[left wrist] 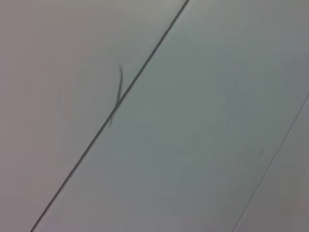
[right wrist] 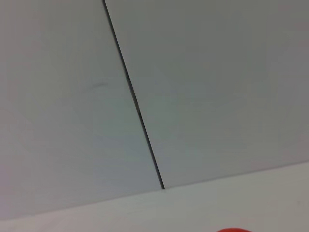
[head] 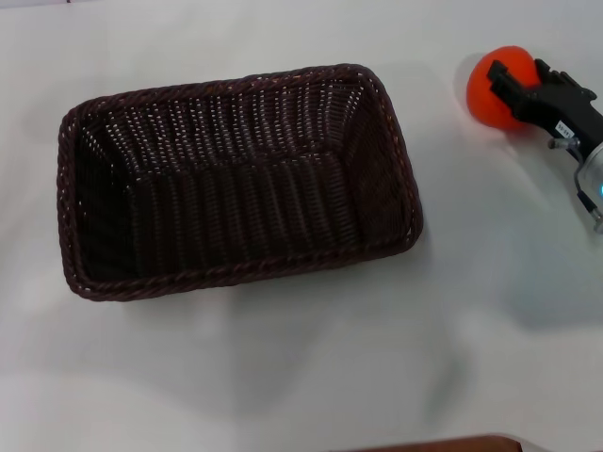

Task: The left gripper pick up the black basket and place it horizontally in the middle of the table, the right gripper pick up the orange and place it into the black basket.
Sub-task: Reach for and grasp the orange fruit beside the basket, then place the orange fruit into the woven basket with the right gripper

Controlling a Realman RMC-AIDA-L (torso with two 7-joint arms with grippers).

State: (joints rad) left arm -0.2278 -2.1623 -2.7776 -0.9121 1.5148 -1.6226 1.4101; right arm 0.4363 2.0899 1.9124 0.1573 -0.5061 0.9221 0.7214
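Note:
The black basket (head: 236, 184) lies lengthwise across the middle of the white table (head: 283, 377), open side up and empty. The orange (head: 485, 94) is at the far right of the table, well apart from the basket. My right gripper (head: 513, 80) reaches in from the right edge and its dark tip overlaps the orange's right side. A sliver of the orange shows at the edge of the right wrist view (right wrist: 234, 230). My left gripper is out of view; the left wrist view shows only pale wall panels.
A brown edge (head: 452, 444) shows at the table's near side. The right wrist view shows a wall with a dark seam (right wrist: 140, 116) above the table surface (right wrist: 96, 212).

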